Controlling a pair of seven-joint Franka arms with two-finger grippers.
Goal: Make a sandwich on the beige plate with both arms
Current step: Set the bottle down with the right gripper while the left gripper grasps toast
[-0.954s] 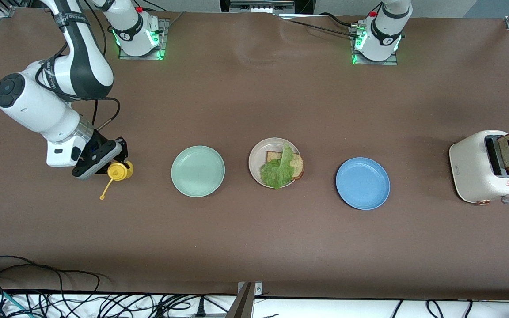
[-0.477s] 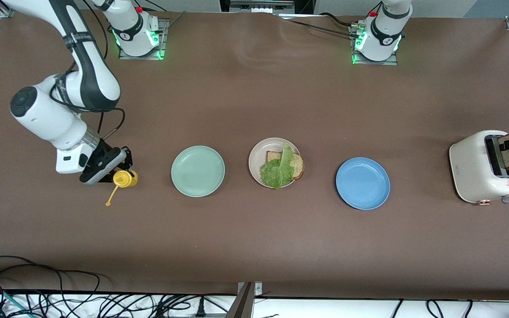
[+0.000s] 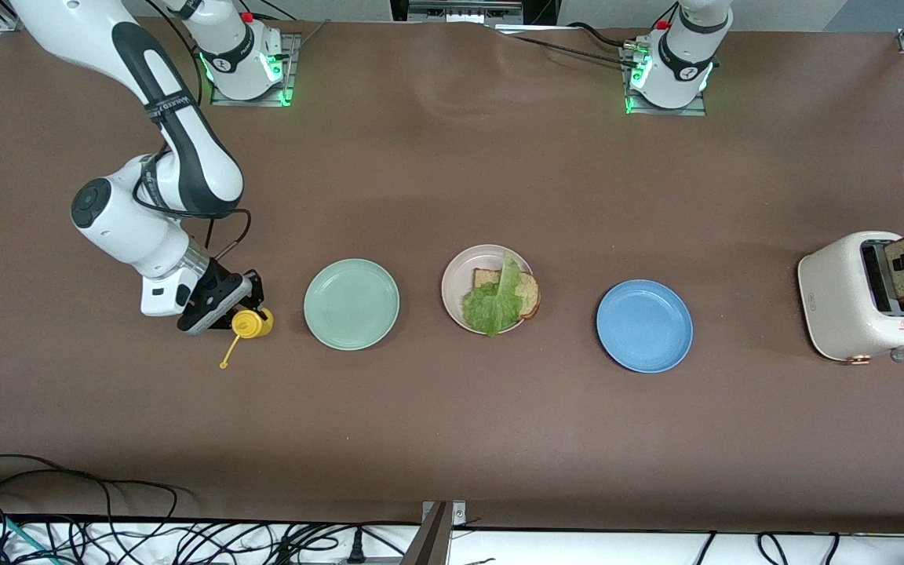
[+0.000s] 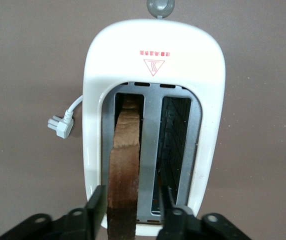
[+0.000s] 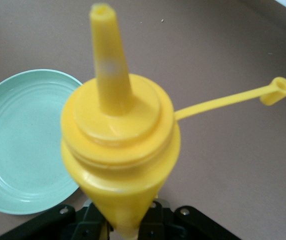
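Left hand (image 4: 131, 212) sits over the toaster (image 3: 864, 295) at the left arm's end of the desk (image 3: 452, 439), fingers either side of the upright bread slice (image 4: 125, 165) in one slot, one at the slice, the other still clear of it; the clamp isn't firm yet. Right hand (image 3: 226, 308) is clamped on the yellow squeeze bottle (image 3: 252, 322), cap (image 5: 277, 90) dangling on its tether, over the desk beside the mint-green plate (image 3: 351, 304). Beige plate (image 3: 460, 275) sits between the mint and the blue plate (image 3: 644, 326), carrying one bread slice (image 3: 526, 292) with the lettuce leaf (image 3: 493, 302) draped over it (top slice is what's missing). To do this step well: finish squeezing low on the crust, pull straight up along the slot so the slice doesn't snag the wire guides, don't crush it. Hidden: front view crops the left hand at the frame edge, only a fingertip shows; the slice's lower part is down in the slot; right wrist view hides the fingers under the bottle, and I can't see what's in the bottle.
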